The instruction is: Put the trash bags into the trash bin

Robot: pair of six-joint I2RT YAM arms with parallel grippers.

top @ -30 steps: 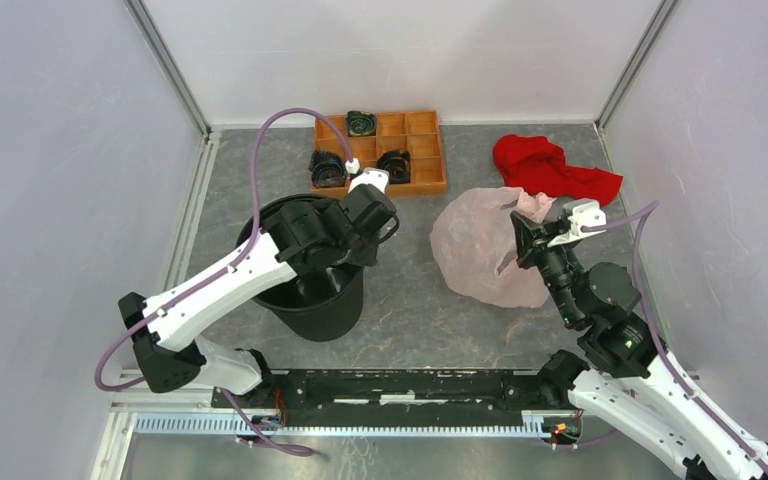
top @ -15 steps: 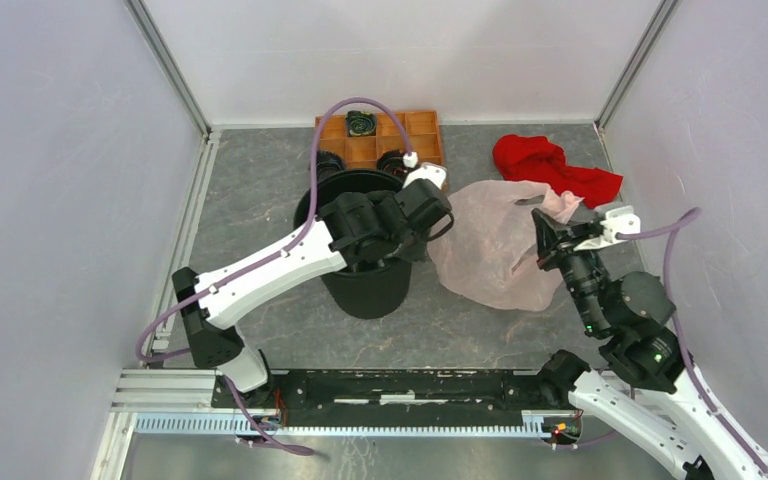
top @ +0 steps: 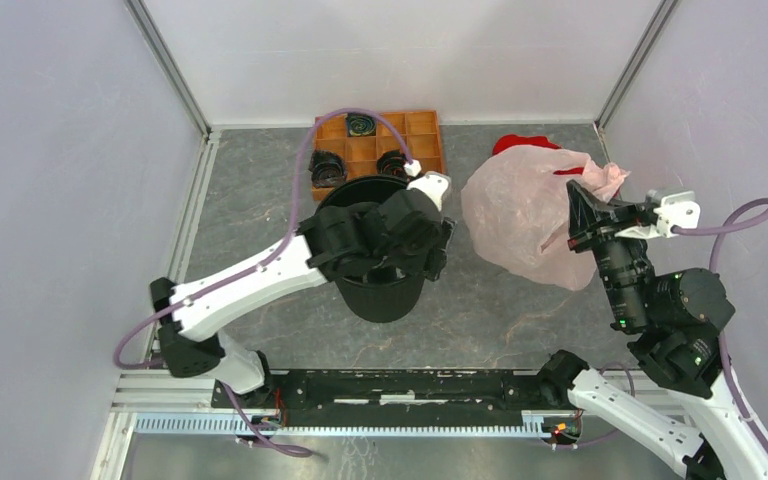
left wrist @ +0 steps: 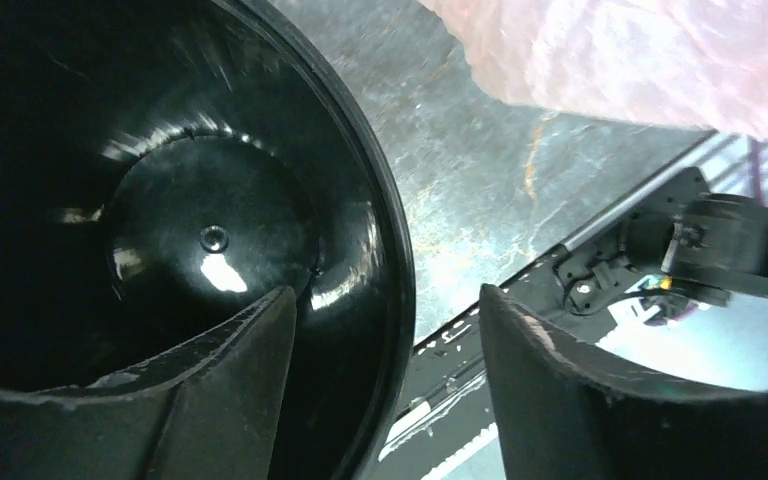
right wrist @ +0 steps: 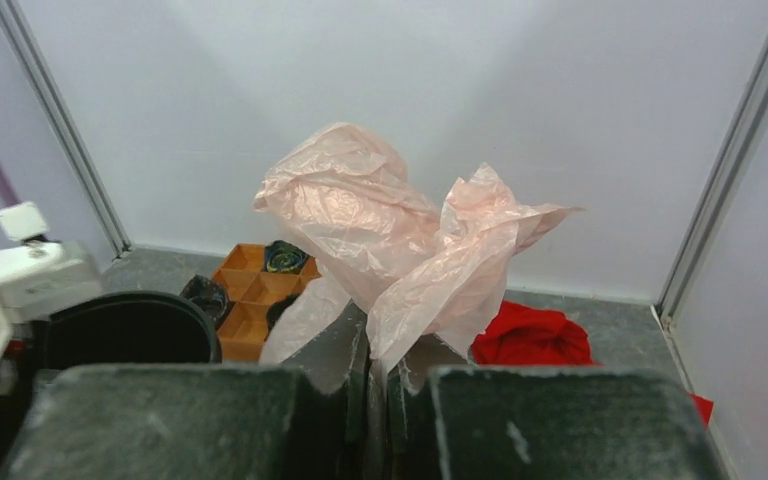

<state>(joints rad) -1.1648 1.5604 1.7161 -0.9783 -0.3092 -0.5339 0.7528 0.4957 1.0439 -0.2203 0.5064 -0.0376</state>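
Rt claw: right gripper (right wrist: 375, 372) was pinched narrow on a fold of the trash bag (top: 525, 210). Film bunched up above the fingers.
Bag posn: held up off the table (top: 260, 200), right of the trash bin (top: 385, 298) and apart from it. Not yet over the mouth.
Lt claw: left gripper (left wrist: 385, 330) was spread wide astride the bin's rim (left wrist: 397, 250), one finger inside, one outside. Neither seemed to bear on the plastic, so the bin was judged unheld.
Bin posn: upright, mid-table. Interior showed nothing inside per left wrist view.
Risk 1: thin film in a small pinch could slip out during a swing across. Cause: slick plastic, little material between the pads.
Risk 2: bag looked wider than the mouth and could drape over the rim or catch outside it. Cause: loose bulk hanging below the grip.
Risk 3: bin could shift or tip if the bag dragged on it. Cause: lt claw not clamped.
Obstruction: left arm's wrist (top: 380, 235) lay over much of the mouth. Bag likely to land on it unless it cleared.
Nearby: red cloth (right wrist: 530, 335) behind the bag. Contact btwn the two could not be told from top view.
Nearby 2: orange tray (top: 422, 125) w/ dark round items (top: 360, 124), just beyond the bin. Not in the bag's direct path.
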